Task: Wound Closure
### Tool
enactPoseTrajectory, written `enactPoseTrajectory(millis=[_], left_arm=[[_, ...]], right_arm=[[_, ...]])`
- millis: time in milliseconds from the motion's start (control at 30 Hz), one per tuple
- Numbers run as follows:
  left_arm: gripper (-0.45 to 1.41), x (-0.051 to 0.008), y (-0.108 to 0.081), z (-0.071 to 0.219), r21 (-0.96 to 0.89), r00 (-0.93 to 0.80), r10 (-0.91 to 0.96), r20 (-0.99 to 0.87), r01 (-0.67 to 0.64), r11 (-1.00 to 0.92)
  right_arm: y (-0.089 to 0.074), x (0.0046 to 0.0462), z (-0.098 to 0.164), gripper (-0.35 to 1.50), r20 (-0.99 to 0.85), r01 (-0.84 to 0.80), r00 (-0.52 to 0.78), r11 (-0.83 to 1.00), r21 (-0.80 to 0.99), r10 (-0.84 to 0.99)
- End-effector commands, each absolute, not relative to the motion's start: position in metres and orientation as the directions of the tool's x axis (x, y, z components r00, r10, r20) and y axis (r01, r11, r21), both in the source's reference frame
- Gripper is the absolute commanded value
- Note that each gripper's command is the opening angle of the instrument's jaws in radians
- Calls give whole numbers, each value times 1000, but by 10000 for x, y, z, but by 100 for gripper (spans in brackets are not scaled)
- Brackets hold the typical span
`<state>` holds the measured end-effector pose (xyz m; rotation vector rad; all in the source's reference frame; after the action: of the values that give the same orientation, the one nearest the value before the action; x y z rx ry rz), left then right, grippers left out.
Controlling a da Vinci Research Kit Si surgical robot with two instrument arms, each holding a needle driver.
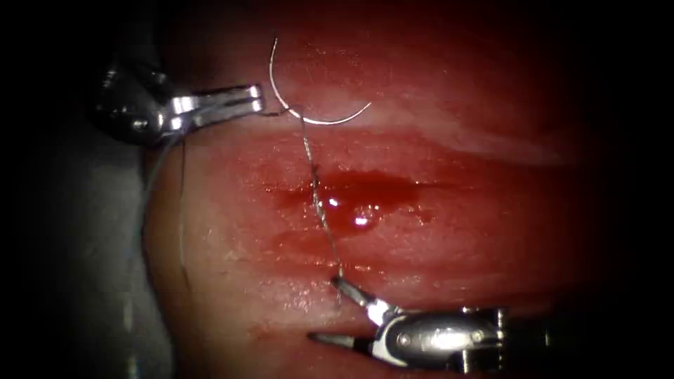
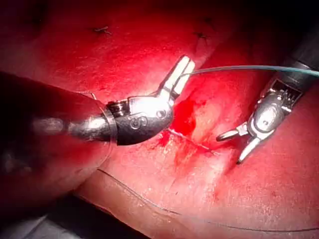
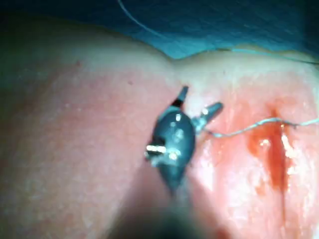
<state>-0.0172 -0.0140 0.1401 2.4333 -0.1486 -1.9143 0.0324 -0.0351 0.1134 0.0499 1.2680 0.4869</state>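
Your right tool [image 1: 335, 309], nearest the lens, had its jaws spread apart below the cut [image 1: 358, 193], thread [image 1: 319, 196] running across it to the needle [image 1: 309, 105] lying free above, beside your left tool [image 1: 256, 98], whose jaws looked closed near the thread, perhaps keeping it taut.

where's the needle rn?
Endoscope view: the needle lies on the tissue above the cut, free of it, just right of the left hand, which holds the thread by it.

grey bench surface [image 1: 77, 231] | left of tissue | dim | bare
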Motion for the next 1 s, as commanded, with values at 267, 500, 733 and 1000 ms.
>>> enactPoseTrajectory(millis=[267, 500, 733, 1000], left_arm=[[-45, -186, -194, 1427, 65, 286, -60, -956, 8, -998], [-45, -205, -220, 1441, 33, 308, -26, -951, 18, -999], [-45, -215, -239, 1448, 13, 338, -3, -941, 29, -999], [-45, -215, -248, 1460, -54, 304, 55, -951, 11, -998]], right_arm=[[-307, 345, 1170, -17, -882, -234, 183, 891, 390, 434], [-272, 363, 1203, -30, -871, -230, 202, 886, 402, 448], [-244, 371, 1220, -35, -869, -230, 153, 872, 432, 471], [-223, 378, 1224, -35, -856, -198, -5, 838, 508, 517]])
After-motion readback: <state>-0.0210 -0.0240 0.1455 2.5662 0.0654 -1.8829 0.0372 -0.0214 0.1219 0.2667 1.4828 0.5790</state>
